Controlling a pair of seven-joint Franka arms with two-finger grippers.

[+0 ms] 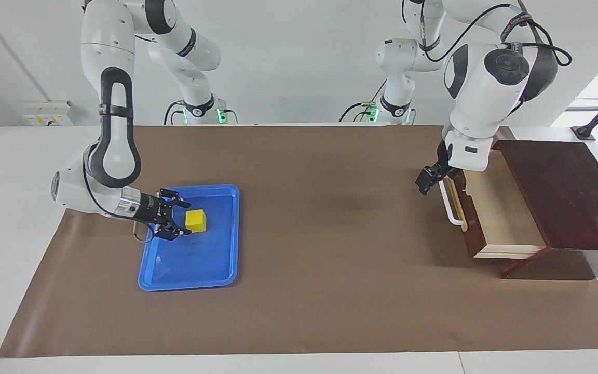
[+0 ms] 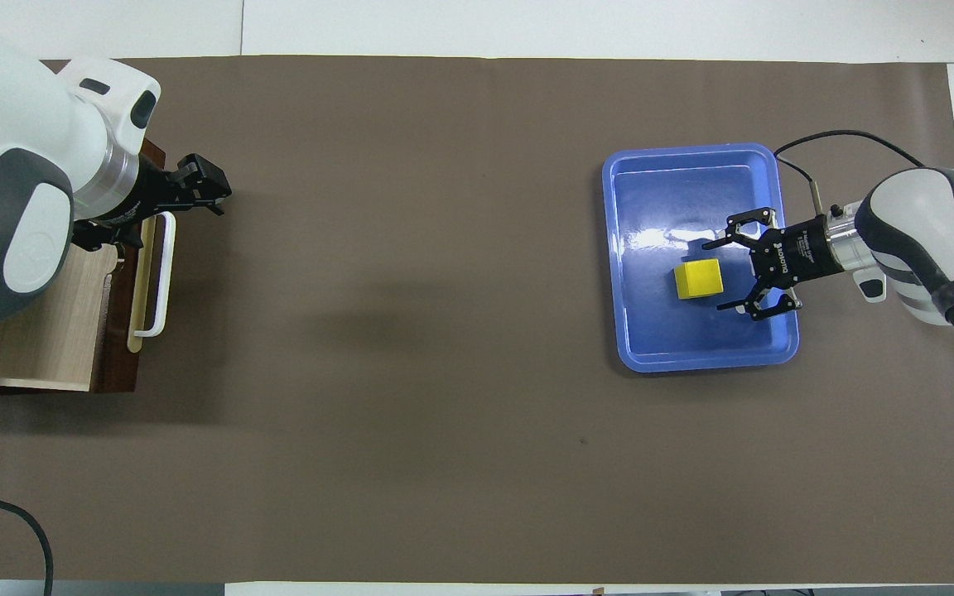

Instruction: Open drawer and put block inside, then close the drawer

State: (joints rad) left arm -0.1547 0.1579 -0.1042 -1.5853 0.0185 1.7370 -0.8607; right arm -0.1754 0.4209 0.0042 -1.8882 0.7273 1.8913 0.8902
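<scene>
- Reaching for the block [image 1: 196,220] with my right gripper [image 1: 180,218], I have the fingers spread wide, holding nothing, level with the cube and just beside it on the side toward the right arm's end of the table.
- The block sits in the blue tray [image 1: 226,270], on the tray floor in the half nearer to the robots, not touching any wall.
- To do this well, I judge I should slide forward until the cube lies squarely between both fingertips, one on each flat face, before closing.
- I want to stay low enough to catch the middle of the cube, yet clear of the tray floor so nothing scrapes or drags the tray.
- Closing off-centre could spin or nudge the cube away, so I should line up with its faces first.
- The drawer [image 1: 501,213] is already pulled out of its wooden box [image 1: 563,192] at the left arm's end of the table, its pale inside showing.
- My left gripper [image 1: 426,182] waits by the white handle [image 1: 449,208]; it holds nothing, and its fingers are fully parted.
</scene>
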